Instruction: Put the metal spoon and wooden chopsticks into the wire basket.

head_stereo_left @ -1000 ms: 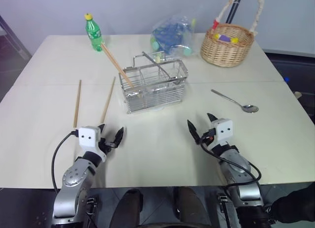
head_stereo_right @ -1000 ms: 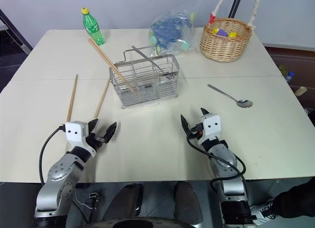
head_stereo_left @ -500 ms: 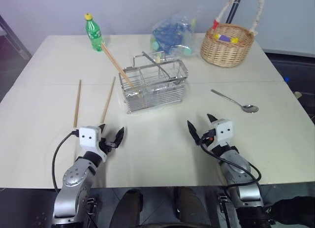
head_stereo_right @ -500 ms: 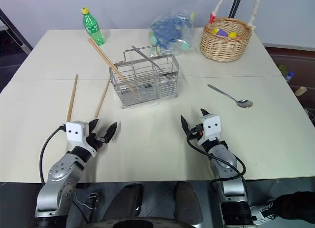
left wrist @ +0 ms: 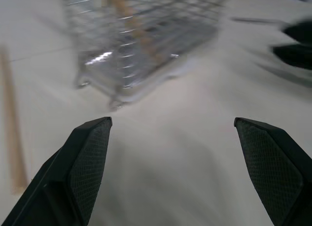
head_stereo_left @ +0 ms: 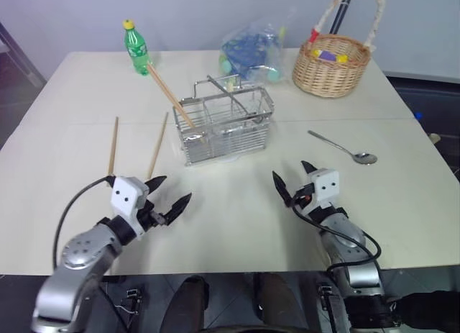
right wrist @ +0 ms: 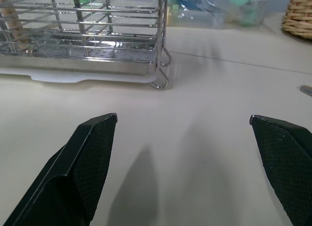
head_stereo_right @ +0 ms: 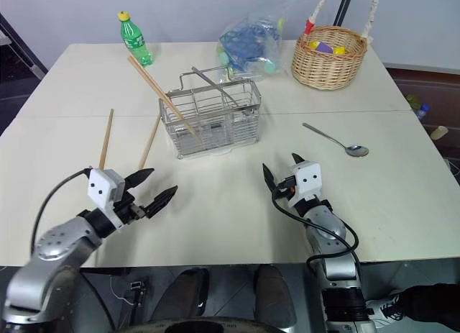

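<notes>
The left gripper (head_stereo_left: 167,197) and the right gripper (head_stereo_left: 291,179) both had their fingers spread wide and held nothing. Ahead of them stood the wire basket (head_stereo_left: 228,128) with two wooden chopsticks (head_stereo_left: 171,96) leaning in it. Two more chopsticks (head_stereo_left: 134,149) lay just beyond the left fingers. The head views showed the metal spoon (head_stereo_left: 343,147) beyond the right fingers, while the right wrist view caught the basket's foot (right wrist: 161,82).

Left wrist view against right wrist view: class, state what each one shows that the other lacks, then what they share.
Left wrist view alone: a wooden chopstick lying on the table, another chopstick leaning in the wire basket, and the right gripper. Right wrist view alone: the wicker basket, the plastic bag and the metal spoon tip. Both: the wire basket, the table, and open black fingers.
</notes>
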`<action>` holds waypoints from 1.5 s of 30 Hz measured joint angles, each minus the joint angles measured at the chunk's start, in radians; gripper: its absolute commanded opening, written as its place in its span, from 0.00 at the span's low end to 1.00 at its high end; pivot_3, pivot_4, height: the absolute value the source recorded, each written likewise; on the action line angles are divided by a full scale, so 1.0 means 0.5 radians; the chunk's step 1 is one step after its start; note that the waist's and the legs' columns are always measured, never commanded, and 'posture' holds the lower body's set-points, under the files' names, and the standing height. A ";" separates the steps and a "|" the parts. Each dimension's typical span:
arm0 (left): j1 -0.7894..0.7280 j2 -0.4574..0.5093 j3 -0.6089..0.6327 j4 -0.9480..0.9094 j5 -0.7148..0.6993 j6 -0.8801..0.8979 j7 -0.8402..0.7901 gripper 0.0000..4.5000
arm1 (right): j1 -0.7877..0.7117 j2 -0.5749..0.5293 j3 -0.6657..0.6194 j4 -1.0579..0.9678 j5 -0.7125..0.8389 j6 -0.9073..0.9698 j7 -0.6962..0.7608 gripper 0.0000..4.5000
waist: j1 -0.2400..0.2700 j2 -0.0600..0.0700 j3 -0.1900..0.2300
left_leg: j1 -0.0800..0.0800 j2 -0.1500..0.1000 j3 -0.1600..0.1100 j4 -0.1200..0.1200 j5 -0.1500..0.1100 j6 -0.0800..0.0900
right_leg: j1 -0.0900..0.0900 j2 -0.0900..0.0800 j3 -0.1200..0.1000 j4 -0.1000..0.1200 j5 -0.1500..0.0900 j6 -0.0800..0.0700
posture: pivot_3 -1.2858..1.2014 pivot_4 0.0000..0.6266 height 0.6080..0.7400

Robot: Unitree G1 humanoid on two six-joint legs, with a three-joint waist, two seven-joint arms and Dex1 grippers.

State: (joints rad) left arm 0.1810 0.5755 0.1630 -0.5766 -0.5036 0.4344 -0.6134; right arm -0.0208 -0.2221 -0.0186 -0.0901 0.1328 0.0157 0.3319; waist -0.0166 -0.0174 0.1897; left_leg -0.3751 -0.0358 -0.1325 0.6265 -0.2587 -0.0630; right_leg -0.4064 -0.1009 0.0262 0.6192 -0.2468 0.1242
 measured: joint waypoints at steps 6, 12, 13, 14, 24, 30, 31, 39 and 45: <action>-0.144 0.401 0.077 -0.108 -0.310 0.203 -0.364 0.94 | -0.046 -0.024 0.000 0.035 -0.003 0.023 0.014 1.00 | -0.002 0.004 0.001 | 0.000 0.000 0.001 0.001 0.000 0.000 | 0.000 0.000 0.000 0.000 0.000 0.000 | 0.52 0.24 1.00; -0.510 0.521 0.059 -0.140 -0.568 0.394 -0.464 0.94 | -0.156 -0.150 -0.008 0.030 -0.002 0.190 0.032 1.00 | -0.004 0.004 0.002 | 0.001 0.000 0.001 0.000 0.000 0.000 | 0.000 0.000 0.000 0.000 0.000 0.001 | 0.52 0.24 1.00; -0.550 0.514 0.048 -0.131 -0.577 0.402 -0.459 0.94 | -0.170 -0.180 -0.014 0.028 -0.003 0.226 0.039 1.00 | -0.005 0.005 0.002 | 0.000 0.000 0.001 0.000 0.000 0.000 | 0.000 0.000 0.000 0.000 0.001 0.001 | 0.52 0.24 1.00; -0.587 0.495 0.035 -0.111 -0.584 0.414 -0.455 0.94 | -0.186 -0.222 -0.020 0.024 -0.002 0.271 0.050 1.00 | -0.005 0.005 0.002 | 0.000 0.000 0.001 0.000 0.000 0.000 | 0.000 0.000 0.000 0.001 0.001 0.001 | 0.52 0.24 1.00; -0.628 0.342 -0.057 -0.028 -0.564 0.408 -0.400 0.94 | -0.565 -0.802 -0.174 0.075 0.096 0.799 0.395 1.00 | -0.003 0.006 0.003 | 0.000 0.000 0.002 0.001 -0.001 0.002 | 0.001 0.000 0.000 0.000 0.001 0.001 | 0.52 0.24 1.00; -0.554 0.199 -0.167 0.051 -0.411 0.270 -0.386 0.94 | -0.836 -0.966 -0.150 0.603 0.058 0.762 0.618 1.00 | -0.002 0.006 0.003 | 0.000 0.000 0.003 0.002 -0.001 0.003 | 0.002 0.000 0.000 -0.003 0.001 0.001 | 0.52 0.24 1.00; -0.539 0.175 -0.194 0.077 -0.381 0.245 -0.387 0.94 | -0.860 -0.971 -0.137 0.679 0.051 0.752 0.647 1.00 | -0.003 0.006 0.003 | 0.000 0.000 0.003 0.002 -0.001 0.003 | 0.002 0.000 0.000 -0.002 0.001 0.002 | 0.52 0.24 1.00; -0.510 0.078 -0.299 0.222 -0.196 0.073 -0.425 0.94 | -1.260 -0.961 -0.041 1.513 -0.040 0.474 0.838 1.00 | -0.008 0.007 0.003 | 0.000 0.000 0.004 0.003 -0.001 0.003 | 0.002 0.000 0.001 -0.002 0.005 0.006 | 0.52 0.24 1.00; -0.509 0.073 -0.297 0.209 -0.193 0.081 -0.401 0.94 | -1.515 -0.964 0.003 1.978 -0.154 0.222 0.894 1.00 | -0.008 0.007 0.003 | -0.001 0.000 0.004 0.002 -0.001 0.003 | 0.002 0.000 0.001 -0.003 0.005 0.007 | 0.52 0.24 1.00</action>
State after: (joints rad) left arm -0.0738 0.6120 0.0146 -0.4720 -0.5999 0.4747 -0.8136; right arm -0.7780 -0.7043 -0.0170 0.8991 0.0558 0.1269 0.7791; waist -0.0205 -0.0139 0.1913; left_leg -0.3753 -0.0359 -0.1303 0.6277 -0.2593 -0.0616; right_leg -0.4054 -0.1008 0.0266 0.6176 -0.2442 0.1277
